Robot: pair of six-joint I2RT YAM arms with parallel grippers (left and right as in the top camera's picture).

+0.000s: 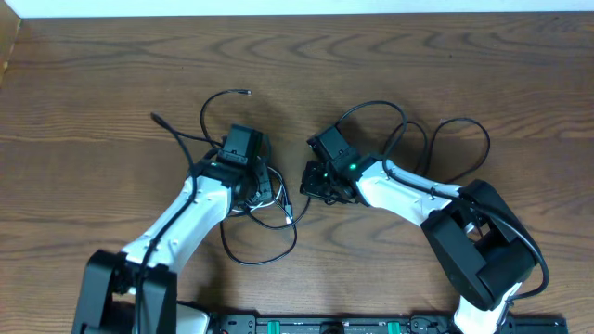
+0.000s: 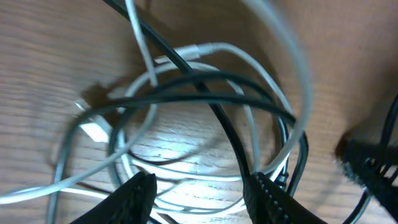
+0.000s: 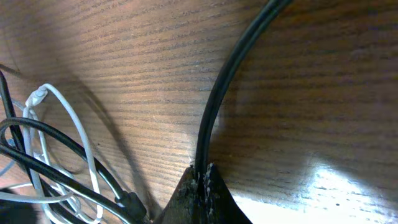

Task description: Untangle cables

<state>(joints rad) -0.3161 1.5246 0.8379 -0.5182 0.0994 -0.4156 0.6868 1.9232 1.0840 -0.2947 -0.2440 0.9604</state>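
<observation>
A tangle of the cables lies on the wooden table. The white cable point(image 1: 278, 199) coils in several loops point(image 2: 230, 47), with the long black cable point(image 1: 264, 258) crossing over them point(image 2: 205, 81). My left gripper point(image 1: 260, 190) hovers right above this tangle, open point(image 2: 202, 190), its fingers point(image 2: 134, 199) on either side of the white loops and nothing pinched. My right gripper point(image 1: 317, 184) sits just right of the tangle, shut point(image 3: 202, 177) on a stretch of the black cable point(image 3: 217, 93) that runs away over the wood. White loops point(image 3: 74, 124) lie to its left.
A bend of black cable lies left of the left arm and a cable end point(image 1: 247, 92) sits behind it. Thicker black arm cables point(image 1: 459, 122) loop over the table at the right. The table's far edge point(image 1: 297, 15) runs along the back.
</observation>
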